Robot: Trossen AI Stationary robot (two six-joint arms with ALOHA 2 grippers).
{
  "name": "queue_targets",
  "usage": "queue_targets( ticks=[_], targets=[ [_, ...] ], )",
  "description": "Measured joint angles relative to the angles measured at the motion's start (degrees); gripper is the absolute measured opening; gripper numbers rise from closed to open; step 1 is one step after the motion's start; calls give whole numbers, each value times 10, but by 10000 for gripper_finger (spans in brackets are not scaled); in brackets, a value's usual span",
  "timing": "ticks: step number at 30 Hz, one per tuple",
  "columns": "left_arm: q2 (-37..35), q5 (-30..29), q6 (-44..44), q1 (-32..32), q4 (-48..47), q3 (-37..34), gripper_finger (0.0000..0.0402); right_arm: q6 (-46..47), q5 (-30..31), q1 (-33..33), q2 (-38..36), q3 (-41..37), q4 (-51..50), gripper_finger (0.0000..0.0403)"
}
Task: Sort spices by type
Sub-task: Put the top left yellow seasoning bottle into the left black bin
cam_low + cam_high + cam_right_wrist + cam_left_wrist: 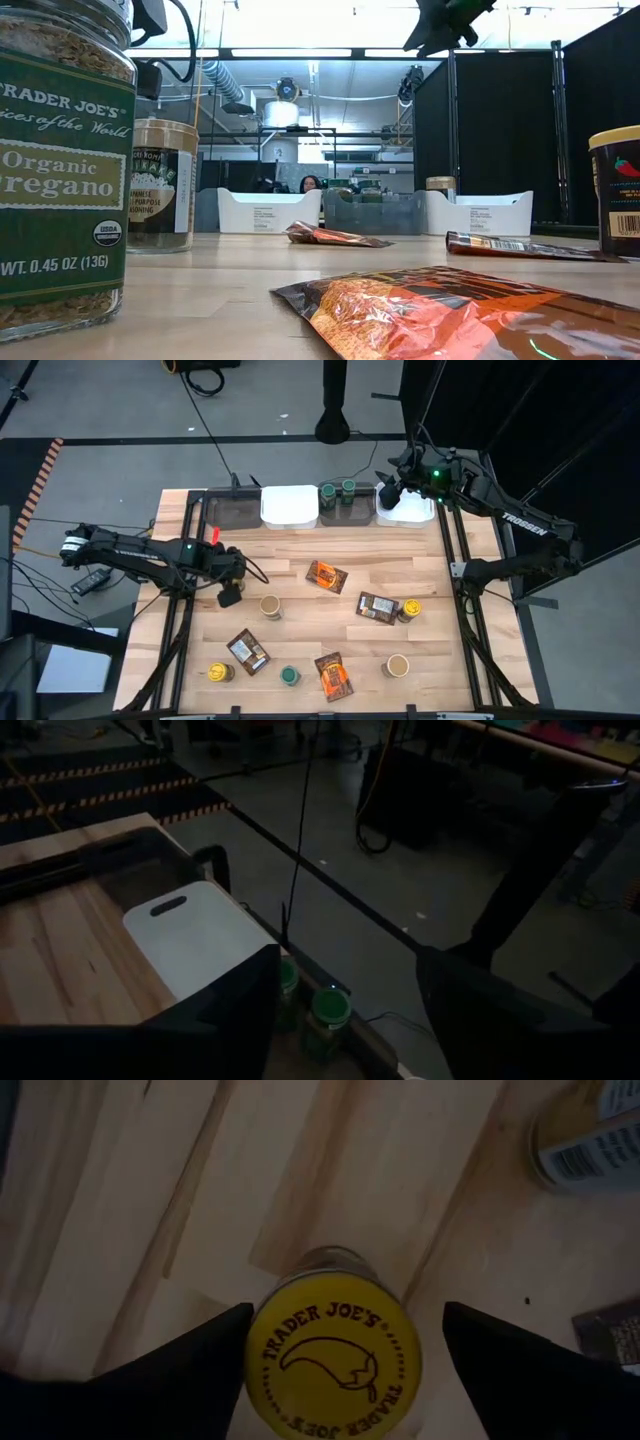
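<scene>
The left end effector (229, 598) is low over the left part of the wooden counter (300, 550), its two dark fingers (180, 1365) spread on either side of a yellow-lidded Trader Joe's jar (332, 1355). A clear gap shows between the right finger and the lid, so the jar stands upright on the counter, ungripped. Just beside it on the counter stands a tan-lidded jar (270, 606).

The right end effector (390, 493) hangs above the back edge of the counter, over the rightmost white bin (410, 512), with its fingers spread and nothing between them. Two green-lidded jars (338, 490) stand in the dark bin (345, 510) between the white bins.

The other spices lie scattered over the counter: brown and orange packets (326, 575) near the middle and front, another yellow-lidded jar (219, 673) at the front left, a green-lidded jar (289, 676) beside it, and a tan-lidded jar (397, 665) at the front right.
</scene>
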Motion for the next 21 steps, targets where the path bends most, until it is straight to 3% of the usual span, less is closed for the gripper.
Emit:
queue_targets(
  ticks=[9,21],
  targets=[
    [0,14,14,0,-5,1,217,3,0,0,0,0,-1,227],
    [1,10,-19,1,-8,6,222,16,0,0,0,0,-1,211]
  ],
)
